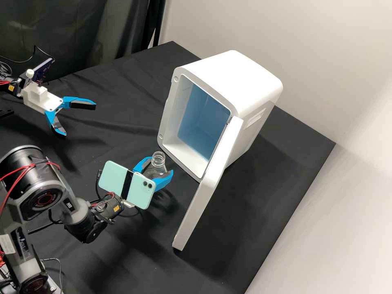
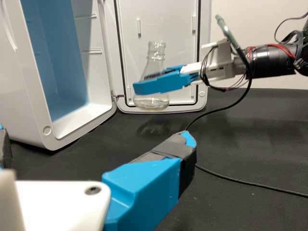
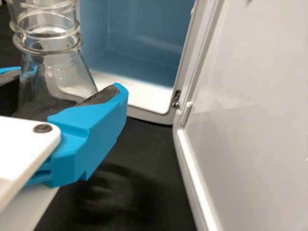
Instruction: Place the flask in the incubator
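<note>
A clear glass flask stands upright between the blue fingers of my right gripper, which is shut on its body. It hangs just above the black bench, close in front of the lower lip of the incubator's opening. In the right wrist view the flask shows between my right gripper's fingers, with the blue chamber behind it. The white incubator has its door swung wide open. My left gripper hangs open and empty at the far left. Its wrist view shows the flask and right gripper.
The open door stands just behind the flask as seen from the left arm. A black cable trails over the bench beneath the right arm. The bench ends close behind and to the right of the incubator, by a white wall.
</note>
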You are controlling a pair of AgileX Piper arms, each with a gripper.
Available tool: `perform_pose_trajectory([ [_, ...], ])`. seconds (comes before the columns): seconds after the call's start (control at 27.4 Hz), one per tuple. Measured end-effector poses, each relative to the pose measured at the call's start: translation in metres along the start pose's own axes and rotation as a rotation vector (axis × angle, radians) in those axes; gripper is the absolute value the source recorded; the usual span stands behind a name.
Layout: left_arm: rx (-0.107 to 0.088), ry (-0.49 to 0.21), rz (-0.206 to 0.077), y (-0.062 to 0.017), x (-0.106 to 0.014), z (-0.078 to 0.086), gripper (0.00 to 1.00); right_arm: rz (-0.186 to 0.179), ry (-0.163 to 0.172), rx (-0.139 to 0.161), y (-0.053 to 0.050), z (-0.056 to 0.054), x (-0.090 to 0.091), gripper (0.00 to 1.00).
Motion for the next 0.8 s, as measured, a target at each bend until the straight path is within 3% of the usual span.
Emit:
perform_pose_trajectory([
  [0.36, 0.0, 0.002, 0.0, 0.0001, 0.0, 0.0, 1.0, 0.097, 0.017, 0.025, 0.026, 0.0, -0.012, 0.0],
  [0.8, -0.001, 0.007, 0.001, 0.0002, 0.0, -0.001, 1.0, 0.118, 0.031, 0.032, 0.034, 0.0, -0.017, 0.0],
])
